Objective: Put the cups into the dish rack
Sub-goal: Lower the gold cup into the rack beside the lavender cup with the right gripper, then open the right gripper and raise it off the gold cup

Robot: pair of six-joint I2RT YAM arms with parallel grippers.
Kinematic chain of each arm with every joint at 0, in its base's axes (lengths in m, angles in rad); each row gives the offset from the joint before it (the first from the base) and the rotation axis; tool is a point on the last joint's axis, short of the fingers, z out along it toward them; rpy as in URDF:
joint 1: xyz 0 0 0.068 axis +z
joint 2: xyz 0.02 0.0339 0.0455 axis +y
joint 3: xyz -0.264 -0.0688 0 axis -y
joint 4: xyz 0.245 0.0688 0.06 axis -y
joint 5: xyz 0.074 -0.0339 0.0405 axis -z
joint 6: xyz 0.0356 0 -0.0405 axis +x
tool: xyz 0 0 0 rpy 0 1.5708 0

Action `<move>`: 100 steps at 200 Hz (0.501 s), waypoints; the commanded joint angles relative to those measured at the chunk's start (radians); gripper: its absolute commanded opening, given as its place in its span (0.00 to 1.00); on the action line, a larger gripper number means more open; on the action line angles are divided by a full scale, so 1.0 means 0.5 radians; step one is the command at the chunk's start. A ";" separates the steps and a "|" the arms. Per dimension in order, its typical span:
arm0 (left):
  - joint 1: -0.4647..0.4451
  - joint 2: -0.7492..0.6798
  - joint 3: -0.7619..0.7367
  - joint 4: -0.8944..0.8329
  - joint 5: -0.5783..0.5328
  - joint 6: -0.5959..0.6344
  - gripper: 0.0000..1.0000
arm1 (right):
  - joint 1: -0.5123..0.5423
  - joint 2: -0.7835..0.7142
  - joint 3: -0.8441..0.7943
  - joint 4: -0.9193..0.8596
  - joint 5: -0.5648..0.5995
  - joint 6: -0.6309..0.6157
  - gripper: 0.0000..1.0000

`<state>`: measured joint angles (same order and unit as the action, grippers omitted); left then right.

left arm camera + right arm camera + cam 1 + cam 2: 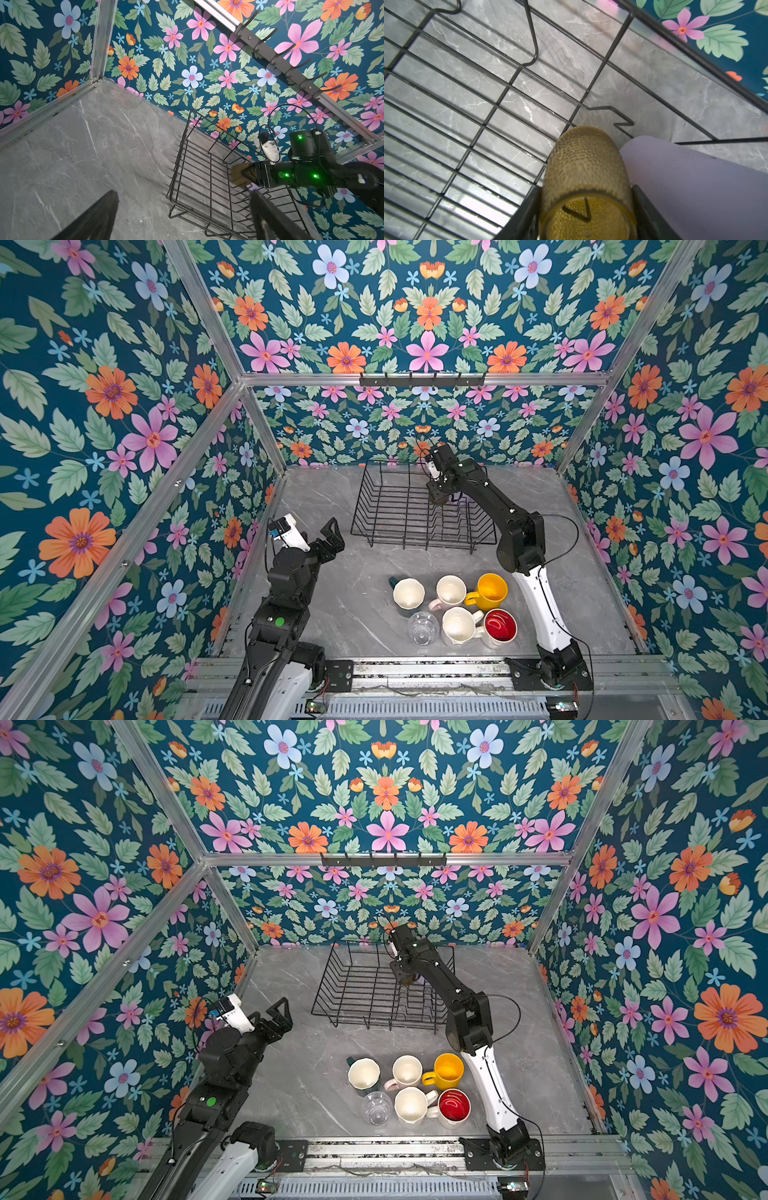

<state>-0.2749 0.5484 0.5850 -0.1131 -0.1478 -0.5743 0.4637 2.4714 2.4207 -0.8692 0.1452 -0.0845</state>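
Pinches the olive-brown glass [586, 166] between the right fingers [650, 212], low inside the dish rack [395, 506], with the lilac tumbler [685, 176] just beside one finger. Holds the left fingers [332, 533] spread wide, empty, well apart from the rack. Risks nudging the tumbler on opening, or leaving the glass tipped across the wires. Shows no readable writing or brand.

I can read no text, label, brand, number or sign in any view from my station.
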 commanded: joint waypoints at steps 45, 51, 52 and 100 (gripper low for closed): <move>0.002 0.013 -0.007 0.000 -0.011 -0.016 1.00 | -0.004 -0.027 -0.006 -0.058 -0.091 0.013 0.66; 0.001 0.009 -0.010 0.002 -0.009 -0.017 1.00 | -0.006 -0.032 -0.008 -0.062 -0.102 0.010 0.70; 0.001 0.008 -0.010 0.002 -0.009 -0.017 1.00 | -0.006 -0.035 -0.008 -0.062 -0.103 0.010 0.71; 0.002 0.007 -0.006 -0.010 -0.025 -0.017 1.00 | -0.022 -0.115 -0.052 -0.038 -0.155 0.046 0.83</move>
<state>-0.2749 0.5533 0.5781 -0.1169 -0.1547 -0.5774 0.4549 2.4363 2.3959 -0.8848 0.0971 -0.0769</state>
